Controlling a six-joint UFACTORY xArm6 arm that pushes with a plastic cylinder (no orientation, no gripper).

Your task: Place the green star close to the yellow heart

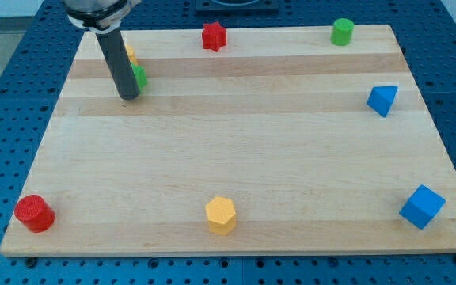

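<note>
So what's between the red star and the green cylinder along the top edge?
Nothing: the camera view shows bare board between the red star and the green cylinder.

The tabletop (236,158) is pale wood made of glued planks, with visible grain, a smooth finish and a soft satin sheen. Around the tabletop lies a blue sheet (6,111) that looks like painted metal, matt, dotted with regular holes. On the tabletop, the blocks look like smooth matt plastic in solid colours: a red star (214,36), a green cylinder (342,32), a blue wedge-like block (382,100), a blue cube (423,207), a yellow hexagonal block (221,215) and a red cylinder (35,213). Near the tabletop's far left corner, the dark rod (117,59) looks smooth and dull grey.
</note>
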